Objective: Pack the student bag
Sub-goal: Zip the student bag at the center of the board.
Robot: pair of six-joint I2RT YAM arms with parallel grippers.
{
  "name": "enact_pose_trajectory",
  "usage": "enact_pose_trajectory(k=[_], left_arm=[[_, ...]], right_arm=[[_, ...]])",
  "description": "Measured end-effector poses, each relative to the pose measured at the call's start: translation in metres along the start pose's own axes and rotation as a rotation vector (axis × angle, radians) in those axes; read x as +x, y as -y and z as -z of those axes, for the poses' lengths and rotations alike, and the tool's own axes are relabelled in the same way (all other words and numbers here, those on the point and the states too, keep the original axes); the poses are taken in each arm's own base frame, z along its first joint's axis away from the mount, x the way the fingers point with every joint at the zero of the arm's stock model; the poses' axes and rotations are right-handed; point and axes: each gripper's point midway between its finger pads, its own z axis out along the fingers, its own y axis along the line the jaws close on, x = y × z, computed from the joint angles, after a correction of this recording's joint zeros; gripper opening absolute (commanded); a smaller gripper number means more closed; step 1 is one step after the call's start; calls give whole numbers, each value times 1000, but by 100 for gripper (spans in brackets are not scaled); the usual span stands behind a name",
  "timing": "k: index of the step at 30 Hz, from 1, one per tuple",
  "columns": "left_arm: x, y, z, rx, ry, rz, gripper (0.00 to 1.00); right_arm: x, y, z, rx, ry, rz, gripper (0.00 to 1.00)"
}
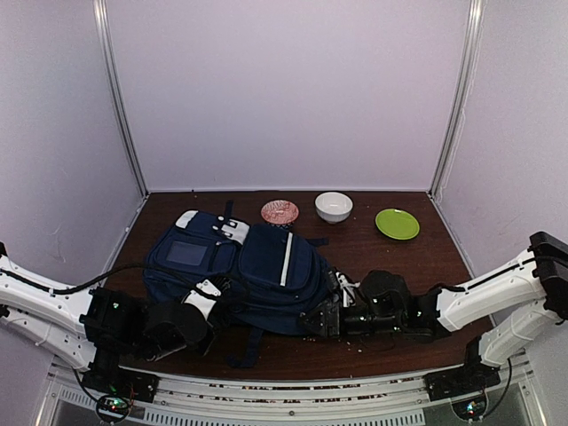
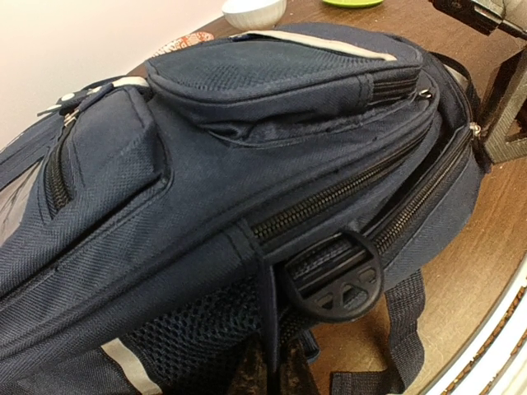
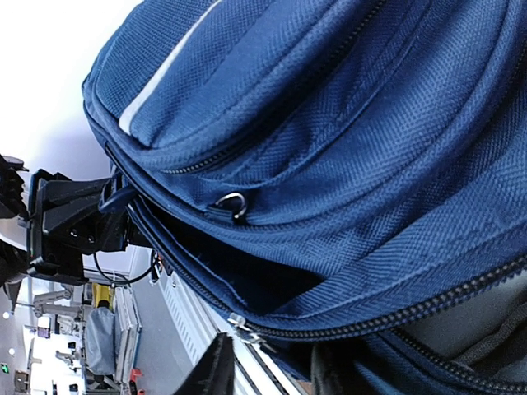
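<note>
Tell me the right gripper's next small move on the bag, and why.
Probably ease forward and close on the silver zipper pull. It sits just ahead of the right gripper, whose fingers stand apart. The student bag shows only a short gap along that zip, and the left gripper is shut on the bag's side, bracing it.

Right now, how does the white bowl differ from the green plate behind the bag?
The bowl is white and deep-walled; the plate is bright green and nearly flat. The bowl stands to the left of the plate and a little farther back. Both are round, upright, and stand apart from each other behind the student bag.
</note>
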Motion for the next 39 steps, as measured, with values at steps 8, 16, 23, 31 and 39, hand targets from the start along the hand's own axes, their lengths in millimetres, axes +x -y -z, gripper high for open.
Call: enact_pose_trajectory(k=[8,16,23,31,39], left_arm=[[1,-1,0,-3,-5,-5,0],[1,-1,0,-3,-4,-5,0],[1,-1,0,-4,-3,-2,0],[1,-2,1,2,13,42,0],[3,-2,-1,16,35,104,0]], right_arm=[[1,3,-3,4,-2,-4,11],[-2,-3,0,-19,11,1,0],[-4,-4,11,-10,28,7,0],[-18,18,33,142,112,16,0],[-24,38,49,262,170,-14,0]])
